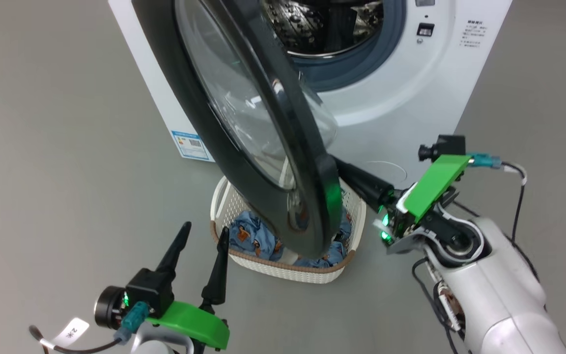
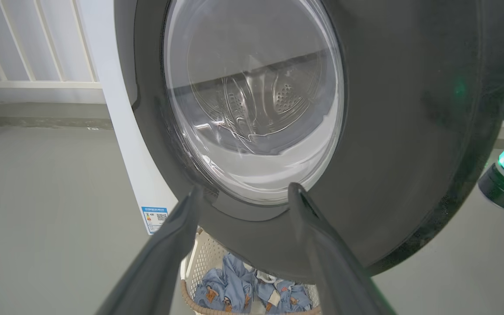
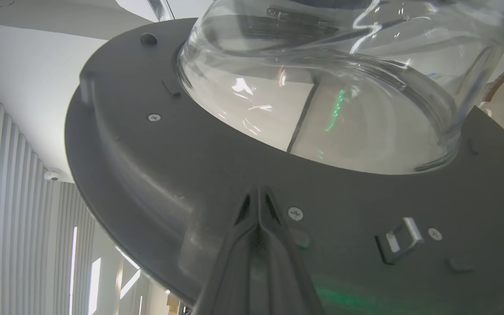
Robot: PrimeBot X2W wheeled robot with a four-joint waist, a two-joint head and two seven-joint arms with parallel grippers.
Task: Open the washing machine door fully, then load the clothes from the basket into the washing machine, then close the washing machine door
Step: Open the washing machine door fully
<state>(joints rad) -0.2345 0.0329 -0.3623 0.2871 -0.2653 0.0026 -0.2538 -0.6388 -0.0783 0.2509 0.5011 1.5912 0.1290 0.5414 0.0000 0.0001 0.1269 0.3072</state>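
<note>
The large round washing machine door point(image 1: 243, 123), with its wide glossy black rim and bulging clear glass bowl, stands partly open. In the head view it shows almost edge-on, its long line slanting from the upper left down to the centre. Its outer face looks to the robot's left, and the glass bowl point(image 3: 335, 87) bulges to the right, toward the big white box-shaped washing machine point(image 1: 401, 83). The steel perforated drum point(image 1: 322, 24) and blue-grey gasket ring point(image 1: 361, 69) show in the wedge between door and machine front.

The door's free lower edge hangs over the small cream-white perforated plastic basket point(image 1: 307, 273) with a brown rim. The basket sits on the grey floor point(image 1: 42, 172) just before the machine and holds the crumpled blue clothes point(image 1: 256, 238) printed with small orange-brown figures. The door covers the basket's far part.

The right gripper point(image 3: 258, 194) has its two dark fingers pressed together. They reach into that wedge, tips at the door's grey inner face beside a screw and near a metal latch hook point(image 3: 403, 238); they seem to touch it, though contact is hard to confirm. The left gripper point(image 1: 205, 227) hovers low at the basket's left corner, fingers spread apart and empty, pointing up toward the door's outer face. Open floor spreads to the door's left.
</note>
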